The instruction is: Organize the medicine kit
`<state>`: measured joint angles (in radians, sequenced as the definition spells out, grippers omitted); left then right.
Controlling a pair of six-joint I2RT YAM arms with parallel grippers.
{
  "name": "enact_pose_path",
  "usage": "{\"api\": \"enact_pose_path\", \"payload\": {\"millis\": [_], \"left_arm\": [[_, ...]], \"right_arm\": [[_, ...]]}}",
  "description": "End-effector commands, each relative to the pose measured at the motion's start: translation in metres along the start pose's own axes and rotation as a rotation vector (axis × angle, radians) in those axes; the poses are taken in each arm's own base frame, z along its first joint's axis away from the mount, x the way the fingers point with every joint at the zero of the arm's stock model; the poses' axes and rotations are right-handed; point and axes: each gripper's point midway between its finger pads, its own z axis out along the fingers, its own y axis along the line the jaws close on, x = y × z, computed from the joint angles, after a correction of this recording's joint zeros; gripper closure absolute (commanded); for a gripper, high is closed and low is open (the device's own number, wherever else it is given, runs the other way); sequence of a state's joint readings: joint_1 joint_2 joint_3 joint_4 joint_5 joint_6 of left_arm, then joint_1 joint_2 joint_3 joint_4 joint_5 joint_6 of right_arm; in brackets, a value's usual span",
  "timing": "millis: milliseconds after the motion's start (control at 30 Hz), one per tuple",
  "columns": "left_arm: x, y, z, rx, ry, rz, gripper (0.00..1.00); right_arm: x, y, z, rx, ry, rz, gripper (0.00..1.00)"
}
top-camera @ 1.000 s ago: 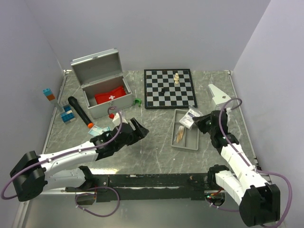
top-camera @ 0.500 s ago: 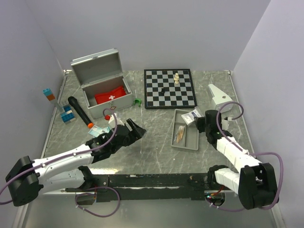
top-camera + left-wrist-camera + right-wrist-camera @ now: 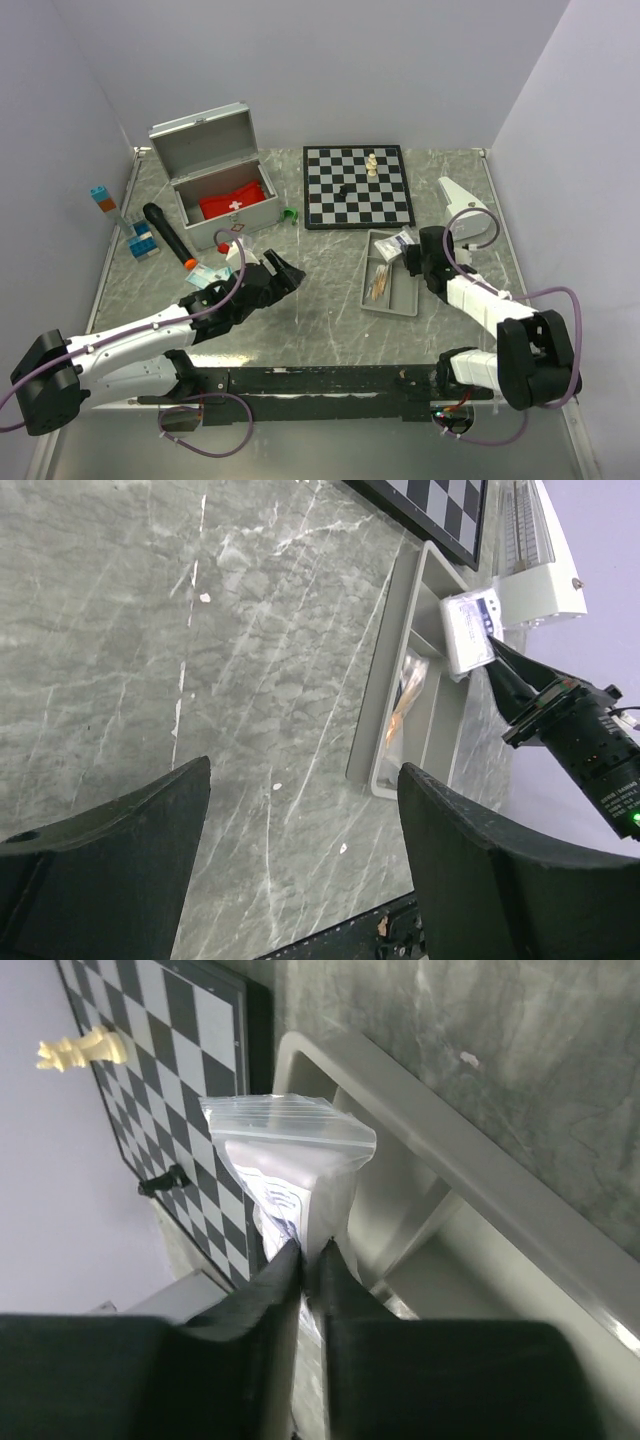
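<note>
1. Left pincer (image 3: 283, 270): spread wide, nothing between its fingers. It hangs over bare worktop (image 3: 320, 320), to the near left of the chessboard (image 3: 358, 185).

2. Right pincer (image 3: 310, 1255): pressed together on the lower part of a clear zip bag (image 3: 290, 1150) and pinching it. The bag holds a white printed packet. This pincer is on the near side of the chessboard, below its right corner.

3. Grey tray (image 3: 390, 308): lies flat on the worktop, just in front of the chessboard's right half. The pinched bag is at the tray's far end, over the compartment nearest the chessboard. Whether the bag touches the tray floor cannot be told. A bundle of thin tan sticks (image 3: 379, 283) lies in the tray's left compartment.

4. Medicine kit (image 3: 215, 228): stands to the left of the chessboard, apart from it. Its hinged lid (image 3: 205, 140) is raised upright. The red pouch (image 3: 235, 203) with a white cross lies flat inside the case.

5. Chessboard: carries a white piece (image 3: 372, 163) near its far edge and a black piece (image 3: 343, 190) near its centre.
</note>
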<state>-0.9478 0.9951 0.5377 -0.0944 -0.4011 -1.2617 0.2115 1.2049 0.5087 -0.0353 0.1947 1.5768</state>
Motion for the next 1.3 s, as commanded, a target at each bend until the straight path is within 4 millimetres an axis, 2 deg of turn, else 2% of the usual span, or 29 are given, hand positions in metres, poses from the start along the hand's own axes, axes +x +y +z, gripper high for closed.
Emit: {"api": "enact_pose_path", "payload": {"millis": [0,100,200,333,467,567,667,767,867,900,1000,1067,1267], "left_arm": [[-0.009,0.001,0.0,-0.006,-0.04,-0.01,0.2],[-0.008,0.003,0.0,-0.014,-0.042,-0.004,0.2],[-0.009,0.002,0.0,-0.012,-0.042,0.001,0.2],[-0.009,0.002,-0.001,-0.014,-0.043,0.009,0.2],[-0.01,0.002,0.0,-0.02,-0.045,0.021,0.2],[-0.009,0.002,0.001,-0.021,-0.043,0.028,0.2],[-0.007,-0.001,0.004,-0.019,-0.034,0.038,0.2],[-0.006,-0.006,0.008,-0.013,-0.027,0.051,0.2],[-0.003,-0.012,0.012,-0.009,-0.01,0.07,0.2],[-0.002,-0.012,0.013,-0.013,-0.003,0.076,0.2],[0.0,-0.012,0.013,-0.013,0.005,0.074,0.2],[-0.002,-0.01,0.011,-0.017,-0.002,0.067,0.2],[-0.027,-0.006,-0.003,-0.047,-0.093,0.07,0.19]], "right_arm": [[0.008,0.029,0.005,-0.075,0.019,0.014,0.73],[0.013,0.034,0.006,-0.091,0.037,-0.016,0.61],[0.015,0.045,-0.002,-0.112,0.034,-0.092,0.52],[0.018,0.058,-0.017,-0.098,0.047,-0.243,0.46],[0.014,0.051,-0.034,-0.024,0.065,-0.403,0.43],[0.008,0.038,-0.045,0.004,0.065,-0.49,0.43],[0.001,0.036,-0.052,-0.031,0.044,-0.607,0.45],[-0.004,0.05,-0.052,-0.092,0.015,-0.752,0.49],[-0.002,0.073,-0.047,-0.146,0.008,-0.875,0.58],[0.001,0.077,-0.042,-0.153,0.016,-0.905,0.64],[0.011,0.086,-0.029,-0.168,0.06,-0.964,0.75],[0.017,0.081,-0.018,-0.147,0.097,-0.991,0.79],[0.022,0.036,0.017,-0.02,0.143,-0.992,0.8]]}}
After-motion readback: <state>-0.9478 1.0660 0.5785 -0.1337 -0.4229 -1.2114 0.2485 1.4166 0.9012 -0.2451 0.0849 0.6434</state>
